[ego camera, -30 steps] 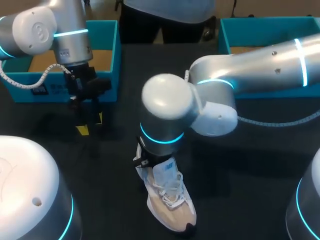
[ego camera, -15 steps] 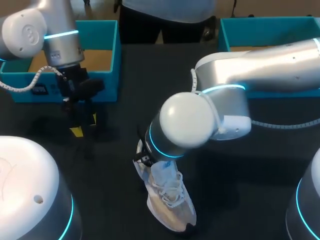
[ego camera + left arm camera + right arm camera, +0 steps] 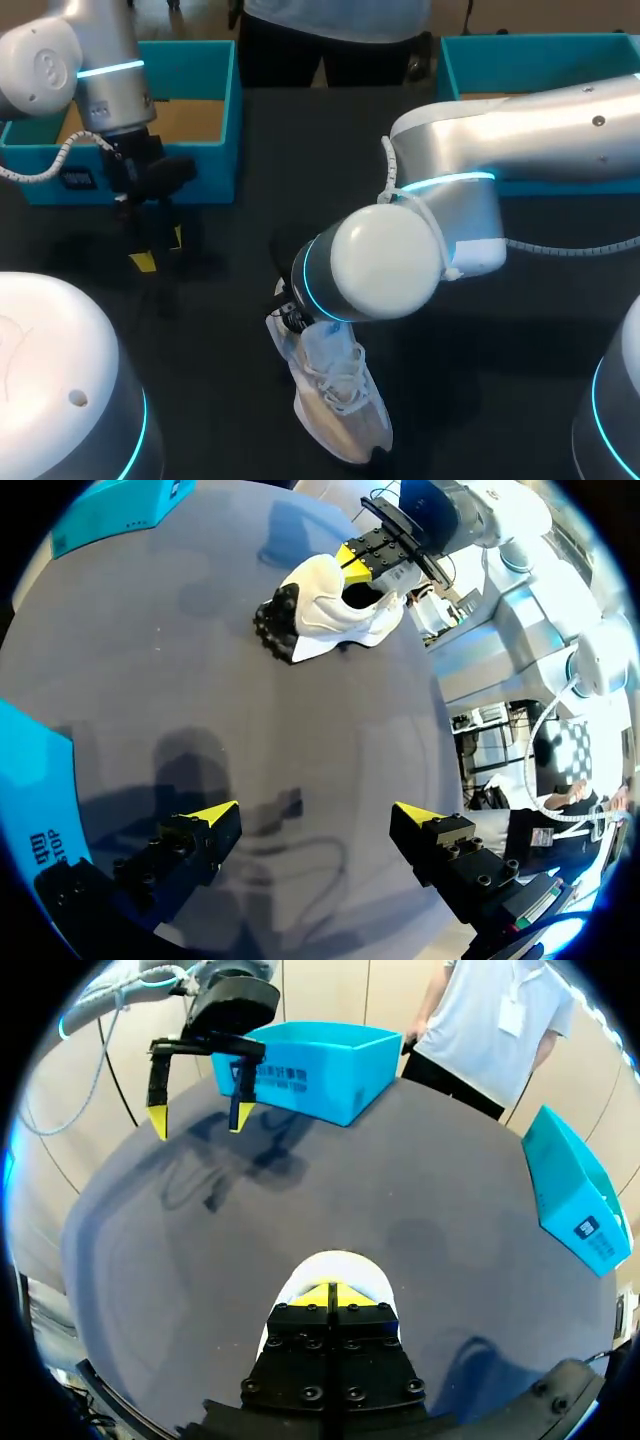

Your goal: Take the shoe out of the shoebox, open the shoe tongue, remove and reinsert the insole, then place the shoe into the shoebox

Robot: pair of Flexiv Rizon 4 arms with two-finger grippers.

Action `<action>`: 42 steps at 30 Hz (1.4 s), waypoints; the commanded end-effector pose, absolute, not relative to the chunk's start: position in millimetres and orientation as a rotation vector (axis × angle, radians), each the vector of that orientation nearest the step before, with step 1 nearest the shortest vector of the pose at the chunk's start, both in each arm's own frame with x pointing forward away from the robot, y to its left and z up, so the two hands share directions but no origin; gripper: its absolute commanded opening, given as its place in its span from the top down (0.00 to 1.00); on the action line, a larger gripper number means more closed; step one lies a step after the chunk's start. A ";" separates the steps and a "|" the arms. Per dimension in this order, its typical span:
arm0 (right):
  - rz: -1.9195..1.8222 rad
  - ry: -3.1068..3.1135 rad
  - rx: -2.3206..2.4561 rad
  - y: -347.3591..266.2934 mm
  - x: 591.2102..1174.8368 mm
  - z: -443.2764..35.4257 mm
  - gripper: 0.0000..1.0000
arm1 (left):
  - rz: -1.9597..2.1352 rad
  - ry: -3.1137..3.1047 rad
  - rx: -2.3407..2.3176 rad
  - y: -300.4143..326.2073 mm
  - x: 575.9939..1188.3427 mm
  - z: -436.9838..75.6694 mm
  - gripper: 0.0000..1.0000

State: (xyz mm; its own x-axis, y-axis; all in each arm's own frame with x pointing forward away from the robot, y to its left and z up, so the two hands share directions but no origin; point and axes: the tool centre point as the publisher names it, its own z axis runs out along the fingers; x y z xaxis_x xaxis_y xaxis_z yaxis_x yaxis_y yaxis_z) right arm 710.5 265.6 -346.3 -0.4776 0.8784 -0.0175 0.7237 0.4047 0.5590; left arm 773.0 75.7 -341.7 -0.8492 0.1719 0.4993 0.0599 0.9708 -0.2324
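head view: shoe (image 3: 335, 405) stands on tabletop (image 3: 230, 330), heel under right jaws; left jaws hang well apart from it.
left wrist view: left jaws spread; shoe (image 3: 330, 610) far ahead.
right wrist view: right jaws pressed together, tips at shoe (image 3: 330, 1263) collar.

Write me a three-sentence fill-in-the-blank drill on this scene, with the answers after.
The shoe rests on the ___, outside the shoebox. The left tool is ___ and holds nothing. The right tool sits at the shoe's ___ end.
Missing words: table; open; heel.
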 end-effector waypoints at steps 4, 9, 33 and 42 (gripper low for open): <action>0.726 2.359 1.409 272.5 720.6 -364.6 1.00 | 0.265 -2.583 -0.153 84.4 777.9 -338.0 0.00; 0.709 2.351 1.435 272.6 724.9 -370.6 1.00 | 0.252 -2.585 -0.148 87.9 780.1 -336.2 0.00; 0.621 2.395 1.501 265.6 744.8 -398.5 1.00 | 0.239 -2.589 -0.112 93.5 779.8 -333.9 0.00; 0.589 2.421 1.542 266.6 745.9 -409.0 1.00 | 0.241 -2.589 -0.092 96.1 778.4 -333.3 0.00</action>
State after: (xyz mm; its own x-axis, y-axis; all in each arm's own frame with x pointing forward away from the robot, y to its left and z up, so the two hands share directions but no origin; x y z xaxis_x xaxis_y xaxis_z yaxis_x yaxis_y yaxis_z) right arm 742.0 265.0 -400.9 -0.4292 0.9026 0.0347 0.8154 0.3706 0.4447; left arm 779.4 94.6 -334.6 -0.8544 0.1130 0.5072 0.0172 0.9817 -0.1897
